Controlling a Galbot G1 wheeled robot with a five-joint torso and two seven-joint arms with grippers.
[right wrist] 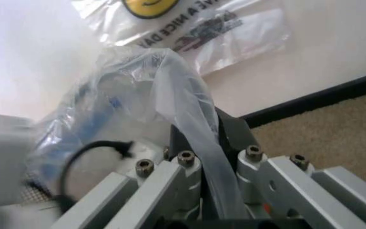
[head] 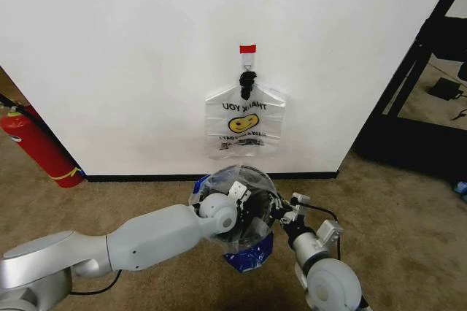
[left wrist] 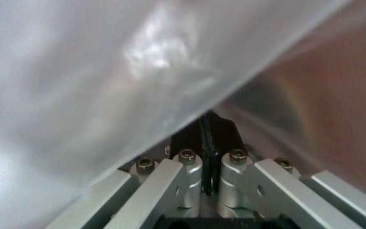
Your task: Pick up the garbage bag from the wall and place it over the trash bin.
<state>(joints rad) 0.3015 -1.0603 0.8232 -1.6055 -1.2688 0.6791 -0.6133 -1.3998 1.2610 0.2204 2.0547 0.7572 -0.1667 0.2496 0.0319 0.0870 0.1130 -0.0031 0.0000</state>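
The garbage bag (head: 235, 179), translucent white, is spread open low in front of the wall (head: 109, 48). My left gripper (head: 246, 198) is shut on its film, and the black pads (left wrist: 221, 131) pinch the plastic (left wrist: 106, 71). My right gripper (head: 281, 212) is shut on a bunched strip of the same bag (right wrist: 183, 105) at the opposite side. A dark round shape showing through the bag (head: 252, 227) looks like the trash bin, mostly covered. A blue plastic liner on the bin (head: 248, 258) hangs below.
A second smiley "THANK YOU" bag (head: 244, 123) hangs on the wall from a black hook (head: 248, 77) under a red tape strip (head: 248, 49). A red fire extinguisher (head: 40, 147) stands at the left. A black frame (head: 423, 70) borders the right. Brown carpet (head: 394, 209) lies around.
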